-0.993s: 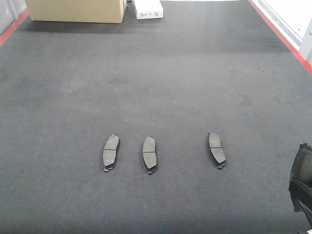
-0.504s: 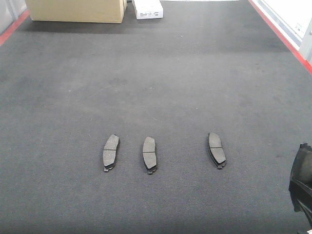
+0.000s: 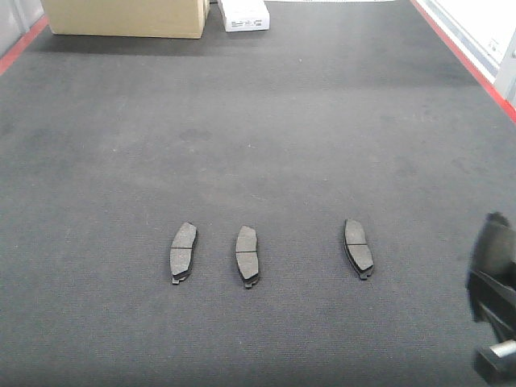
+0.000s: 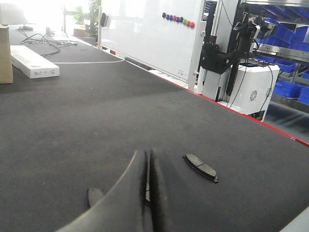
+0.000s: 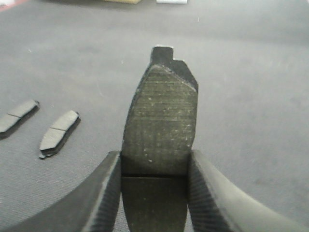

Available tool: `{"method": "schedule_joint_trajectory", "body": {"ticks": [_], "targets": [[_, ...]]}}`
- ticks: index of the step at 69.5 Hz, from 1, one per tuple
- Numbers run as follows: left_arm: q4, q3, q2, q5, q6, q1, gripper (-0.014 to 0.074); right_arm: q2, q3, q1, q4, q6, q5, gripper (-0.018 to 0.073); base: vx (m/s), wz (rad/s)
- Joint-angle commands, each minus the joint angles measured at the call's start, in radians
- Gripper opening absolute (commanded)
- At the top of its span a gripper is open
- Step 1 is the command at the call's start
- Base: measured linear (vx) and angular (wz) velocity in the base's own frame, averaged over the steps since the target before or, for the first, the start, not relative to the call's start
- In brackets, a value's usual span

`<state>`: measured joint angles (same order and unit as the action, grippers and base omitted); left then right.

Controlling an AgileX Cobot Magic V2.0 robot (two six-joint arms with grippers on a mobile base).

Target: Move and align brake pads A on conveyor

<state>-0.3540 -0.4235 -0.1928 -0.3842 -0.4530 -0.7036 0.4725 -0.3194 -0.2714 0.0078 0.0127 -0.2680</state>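
Right gripper [image 5: 157, 166] shifted left; fingers clamp brake pad [image 5: 161, 121], long axis pointing away; left fingers [image 4: 147, 193] pressed together.

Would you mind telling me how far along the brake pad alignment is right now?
Three brake pads already lie in a rough row on the conveyor, with a wider gap before the right one. The fourth pad is gripped in the right end effector. The left end effector is shut and empty. Placing that last pad remains.

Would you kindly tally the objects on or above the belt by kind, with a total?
Brake pads lying on the conveyor: 3
Brake pad held in the right tool: 1
Cardboard box: 1
White box: 1
Total: 6
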Motion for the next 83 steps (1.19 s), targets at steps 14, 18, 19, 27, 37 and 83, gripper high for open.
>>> {"method": "schedule_joint_trajectory", "body": {"ticks": [14,18,19,27,37,83], "targets": [[-0.009,-0.024,-0.012,0.072,-0.008,-0.006,-0.0006,0.374,-0.191,0.003,0.015,-0.023,0.127,0.0006,0.00,0.00],[-0.009,-0.024,-0.012,0.072,-0.008,-0.006,-0.0006,0.460,-0.245,0.002,0.038,-0.023,0.127,0.0006,0.00,0.00],[-0.009,-0.024,-0.012,0.072,-0.008,-0.006,-0.0006,0.479,-0.256,0.002,0.045,-0.023,0.127,0.0006,0.00,0.00],[-0.009,-0.024,-0.012,0.072,-0.008,-0.006,-0.0006,0.631,-0.348,0.002,0.080,-0.023,0.116,0.0006,0.00,0.00],[-0.009,-0.024,-0.012,0.072,-0.008,-0.006,-0.0006,0.801,-0.444,0.002,0.170,-0.023,0.108,0.0006,0.00,0.00],[-0.009,-0.024,-0.012,0.072,-0.008,-0.006,-0.0006,1.240,-0.821,-0.094,0.368,0.080,-0.170,0.0022,0.00,0.00]]}}
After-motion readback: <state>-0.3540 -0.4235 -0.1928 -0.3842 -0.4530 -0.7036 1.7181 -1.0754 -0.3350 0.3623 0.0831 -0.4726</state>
